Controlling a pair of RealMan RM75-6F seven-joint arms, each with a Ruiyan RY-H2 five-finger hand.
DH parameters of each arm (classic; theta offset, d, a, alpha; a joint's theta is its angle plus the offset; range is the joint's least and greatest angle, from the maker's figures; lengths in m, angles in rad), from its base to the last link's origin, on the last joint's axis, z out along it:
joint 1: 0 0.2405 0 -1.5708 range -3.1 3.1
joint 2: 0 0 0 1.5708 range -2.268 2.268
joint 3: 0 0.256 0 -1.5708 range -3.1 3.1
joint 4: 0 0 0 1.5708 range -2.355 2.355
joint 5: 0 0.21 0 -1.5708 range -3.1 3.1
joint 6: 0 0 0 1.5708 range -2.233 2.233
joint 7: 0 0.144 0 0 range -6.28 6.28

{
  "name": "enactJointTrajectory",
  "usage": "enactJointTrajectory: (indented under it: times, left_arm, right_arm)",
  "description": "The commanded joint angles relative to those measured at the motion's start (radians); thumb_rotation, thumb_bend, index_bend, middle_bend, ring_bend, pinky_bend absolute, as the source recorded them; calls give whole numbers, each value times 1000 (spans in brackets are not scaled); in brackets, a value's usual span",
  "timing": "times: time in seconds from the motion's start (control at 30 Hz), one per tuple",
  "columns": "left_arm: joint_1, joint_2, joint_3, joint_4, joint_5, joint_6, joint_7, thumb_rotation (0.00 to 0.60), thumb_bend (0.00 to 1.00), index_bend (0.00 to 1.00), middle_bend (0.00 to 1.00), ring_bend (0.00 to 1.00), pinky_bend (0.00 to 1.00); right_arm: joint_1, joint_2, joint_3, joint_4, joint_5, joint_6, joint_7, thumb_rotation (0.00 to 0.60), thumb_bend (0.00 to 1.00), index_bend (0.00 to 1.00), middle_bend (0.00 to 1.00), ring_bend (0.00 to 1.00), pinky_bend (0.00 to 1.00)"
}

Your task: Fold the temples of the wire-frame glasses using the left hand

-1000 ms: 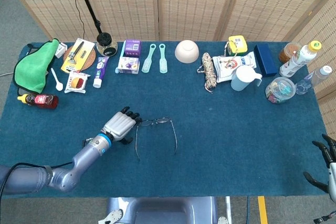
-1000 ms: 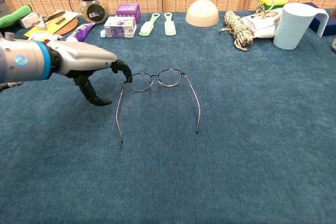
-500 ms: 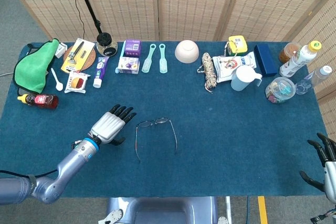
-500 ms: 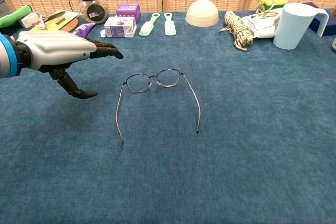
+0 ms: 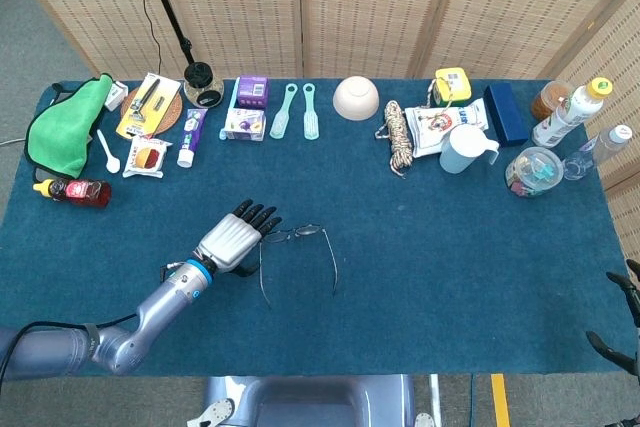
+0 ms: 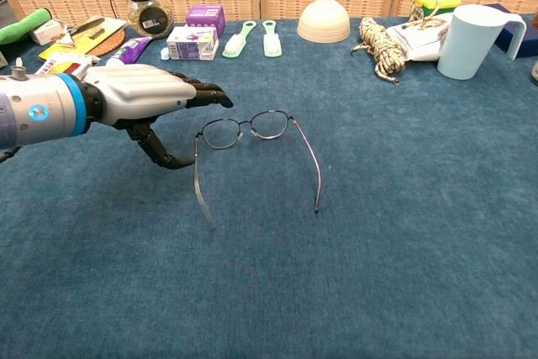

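Beside the wire-frame glasses (image 6: 246, 127) on the surface (image 6: 403, 233), our left robot hand (image 6: 147, 94) hovers open, empty; we judge the frame light, springy, easily bent, best nudged at its blurred left temple (image 6: 202, 195).

The head view hangs high over the robot's own side of the dark blue cloth-covered table (image 5: 450, 247) and looks steeply down toward 12 o'clock, taking in the whole top as far as the woven cane screens (image 5: 370, 7) behind it. The chest view sits low and close at the near edge, facing the same way at a shallow slant. Both share the thin wire-frame glasses (image 5: 297, 237) (image 6: 245, 128) and the cream upturned bowl (image 5: 355, 97) (image 6: 324, 20) toward 12 o'clock.
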Motion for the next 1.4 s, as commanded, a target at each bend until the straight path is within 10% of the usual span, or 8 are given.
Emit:
enactJointTrajectory:
  times: [0.03, 1.4]
  left_arm:
    - [-10, -16, -5, 11, -8, -10, 18, 395, 321, 75, 0, 0, 0]
    - [18, -54, 0, 35, 28, 6, 36, 398, 321, 573, 0, 0, 0]
  right_arm:
    - [-2, 2, 0, 0, 3, 1, 1, 600, 0, 224, 120, 151, 223]
    - [-18, 15, 0, -16, 1, 5, -14, 600, 0, 243, 118, 151, 223]
